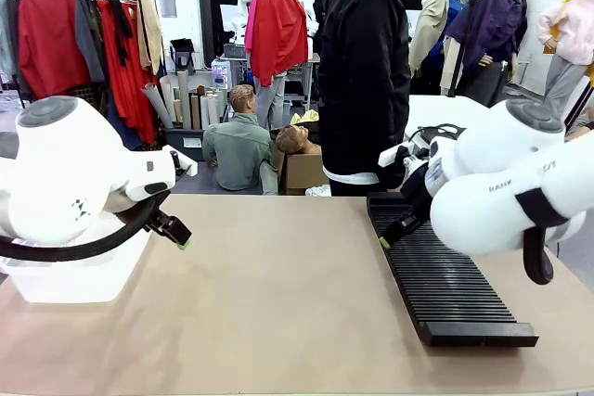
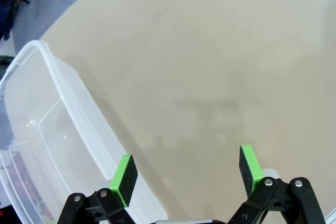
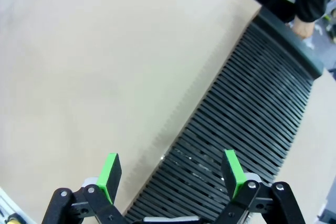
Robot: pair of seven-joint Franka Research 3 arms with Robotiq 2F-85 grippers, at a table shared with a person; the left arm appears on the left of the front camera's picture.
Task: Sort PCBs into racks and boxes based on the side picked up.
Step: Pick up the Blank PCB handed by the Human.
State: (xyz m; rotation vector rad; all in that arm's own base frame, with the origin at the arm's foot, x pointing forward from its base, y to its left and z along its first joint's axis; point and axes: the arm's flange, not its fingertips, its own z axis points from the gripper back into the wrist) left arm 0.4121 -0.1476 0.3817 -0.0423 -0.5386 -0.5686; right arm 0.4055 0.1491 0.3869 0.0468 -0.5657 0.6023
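The PCBs are out of view. A long black slotted rack (image 1: 445,275) lies on the right half of the tan table, running away toward the person. My right gripper (image 1: 397,229) hovers over the rack's near-left edge; in the right wrist view it (image 3: 170,169) stands open above the slots (image 3: 247,114), with nothing between its green pads. A clear plastic box (image 1: 74,280) sits at the table's left edge. My left gripper (image 1: 176,231) hangs just to the right of it, open and holding nothing (image 2: 187,169), with the box's rim (image 2: 79,87) beside its left finger.
A person in a black jacket (image 1: 362,71) stands at the far edge by the rack's end, one hand (image 3: 302,27) close to it. Bare tan tabletop (image 1: 278,294) spreads between box and rack.
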